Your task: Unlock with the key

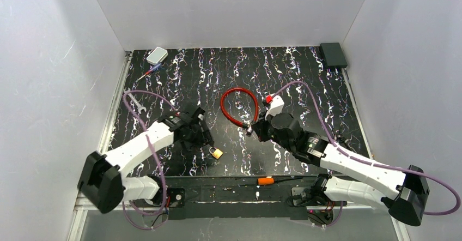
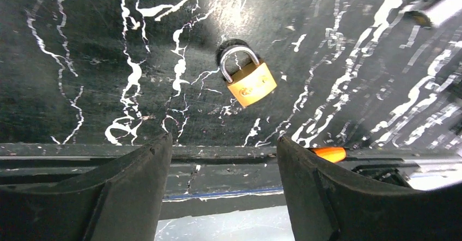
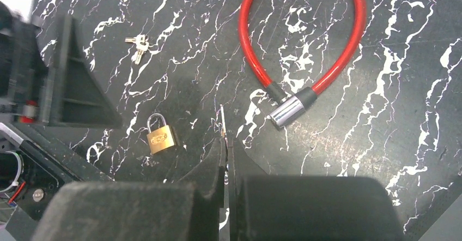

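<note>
- Padlock (image 1: 217, 153) lies flat on the desk (image 1: 305, 83), left of middle and close to the near edge. Its shackle points far-left, and its body, with the keyhole end, points near-right.
- Left pincer (image 1: 202, 136) hangs just far-left of the padlock. It is released, jaws wide apart with nothing between them. In its wrist view the padlock sits ahead of the gap, not inside it.
- Right pincer (image 3: 225, 143) is clenched. A thin pale sliver stands out of its tips, which I take for the key (image 3: 223, 121) seen edge-on, its long axis in line with the fingers.
- That pincer hovers right of the padlock and a little farther back, near the metal end of the cable lock (image 3: 291, 107). The padlock therefore lies near-left of the key tip, apart from it.
- In the right wrist view, blade and padlock run roughly parallel, the blade pointing the same way as the shackle but off to one side.
- The left arm is the nearer one, so it looks placed to steady the padlock. The key would then have to come round to the near-right end.
- Spare keys (image 3: 139, 43) lie loose on the desk beyond the padlock.
</note>
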{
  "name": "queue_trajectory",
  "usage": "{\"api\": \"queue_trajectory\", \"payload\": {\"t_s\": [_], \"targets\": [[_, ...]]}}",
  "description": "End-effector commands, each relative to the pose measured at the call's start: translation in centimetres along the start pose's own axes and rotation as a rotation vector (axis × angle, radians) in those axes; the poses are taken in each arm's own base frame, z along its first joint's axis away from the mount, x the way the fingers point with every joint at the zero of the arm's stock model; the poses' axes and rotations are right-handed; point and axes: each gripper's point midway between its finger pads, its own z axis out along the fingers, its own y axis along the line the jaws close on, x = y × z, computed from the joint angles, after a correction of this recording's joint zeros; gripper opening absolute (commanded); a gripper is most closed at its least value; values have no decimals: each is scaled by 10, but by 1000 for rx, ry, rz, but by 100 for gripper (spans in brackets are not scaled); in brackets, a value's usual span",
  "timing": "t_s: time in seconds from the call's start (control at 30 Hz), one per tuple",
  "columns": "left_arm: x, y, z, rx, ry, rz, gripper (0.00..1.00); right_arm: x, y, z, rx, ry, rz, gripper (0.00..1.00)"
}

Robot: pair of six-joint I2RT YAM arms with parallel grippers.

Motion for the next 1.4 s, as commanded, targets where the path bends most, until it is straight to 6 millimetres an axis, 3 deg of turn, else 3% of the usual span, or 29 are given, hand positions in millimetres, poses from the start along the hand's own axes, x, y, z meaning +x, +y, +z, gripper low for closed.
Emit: {"api": "queue_trajectory", "payload": {"t_s": [0.0, 0.13, 0.5, 0.87, 1.2, 1.37], "targets": [[0, -11, 19, -87, -16, -101, 69, -10, -4, -4, 15, -48, 16, 1], [1, -17, 35, -141, -47, -174, 74, -4, -8, -5, 33, -34, 11, 1], [6, -24, 66, -266, -73, -224, 65, 1, -18, -13, 49, -34, -19, 1], [8, -7, 76, -368, -106, -274, 60, 4, -26, -18, 65, -45, -46, 1], [15, -9, 85, -397, -84, -276, 59, 9, -32, -19, 77, -42, -72, 1], [17, -7, 88, -405, -85, -284, 52, 10, -34, -20, 82, -43, -75, 1]]}}
